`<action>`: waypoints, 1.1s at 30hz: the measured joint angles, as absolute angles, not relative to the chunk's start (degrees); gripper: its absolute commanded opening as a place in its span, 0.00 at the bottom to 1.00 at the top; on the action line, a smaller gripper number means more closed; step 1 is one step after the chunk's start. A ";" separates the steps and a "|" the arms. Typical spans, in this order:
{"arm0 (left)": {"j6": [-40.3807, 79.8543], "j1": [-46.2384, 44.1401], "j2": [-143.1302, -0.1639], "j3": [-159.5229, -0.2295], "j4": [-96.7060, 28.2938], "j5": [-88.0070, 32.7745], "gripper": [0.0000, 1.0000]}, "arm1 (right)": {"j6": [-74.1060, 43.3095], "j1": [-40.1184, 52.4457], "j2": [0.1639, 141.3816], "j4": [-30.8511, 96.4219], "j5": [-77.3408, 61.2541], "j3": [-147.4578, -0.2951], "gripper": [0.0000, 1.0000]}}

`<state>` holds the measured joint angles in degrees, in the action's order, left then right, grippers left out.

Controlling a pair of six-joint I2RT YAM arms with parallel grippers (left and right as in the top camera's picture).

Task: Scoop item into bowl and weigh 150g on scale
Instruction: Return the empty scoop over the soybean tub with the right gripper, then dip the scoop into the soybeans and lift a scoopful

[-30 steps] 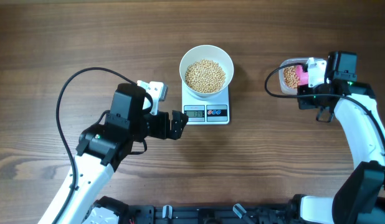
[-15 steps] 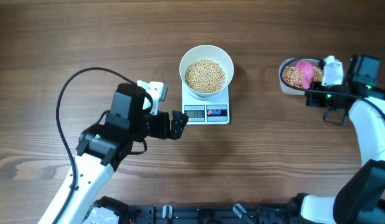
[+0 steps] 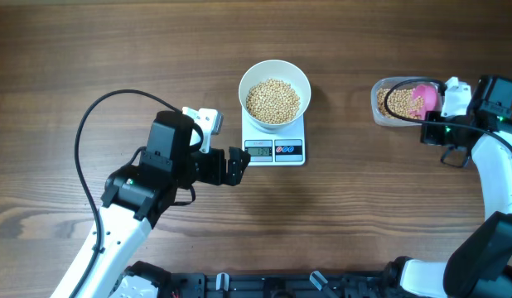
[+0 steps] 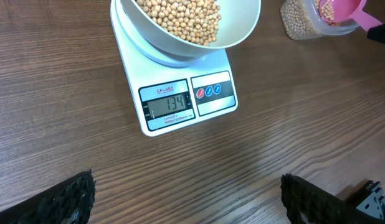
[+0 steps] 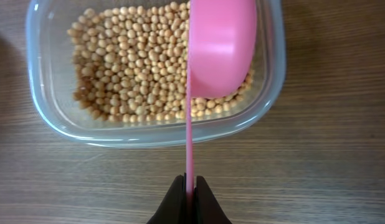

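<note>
Pulled right, pinching pink plastic scoop (image 5: 220, 46) above clear plastic tub (image 5: 49, 118) of round tan beans (image 5: 130, 68) with right gripper (image 5: 189, 186); holding left gripper (image 4: 189, 196) spread wide.

From the left wrist, the top edge cuts off the bowl (image 4: 242, 25), the tub (image 4: 298, 22) and the pink scoop (image 4: 345, 9); the left claw (image 4: 186, 190) shows only at the bottom corners. Overhead, the digits on the scale (image 3: 258, 150) are small but readable. From the right wrist, the pink scoop probably covers some beans (image 5: 130, 68); the right claw (image 5: 189, 186) is clipped below.
</note>
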<state>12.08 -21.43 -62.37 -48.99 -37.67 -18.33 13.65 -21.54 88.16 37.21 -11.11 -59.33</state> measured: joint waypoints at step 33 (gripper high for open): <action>12.05 -21.43 -62.37 -48.99 -37.65 -18.33 1.00 | 12.16 -10.70 90.91 37.74 -9.41 -59.40 0.04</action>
<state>12.05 -21.43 -62.37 -48.99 -37.65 -18.33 12.16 -10.70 90.91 37.74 -9.41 -59.40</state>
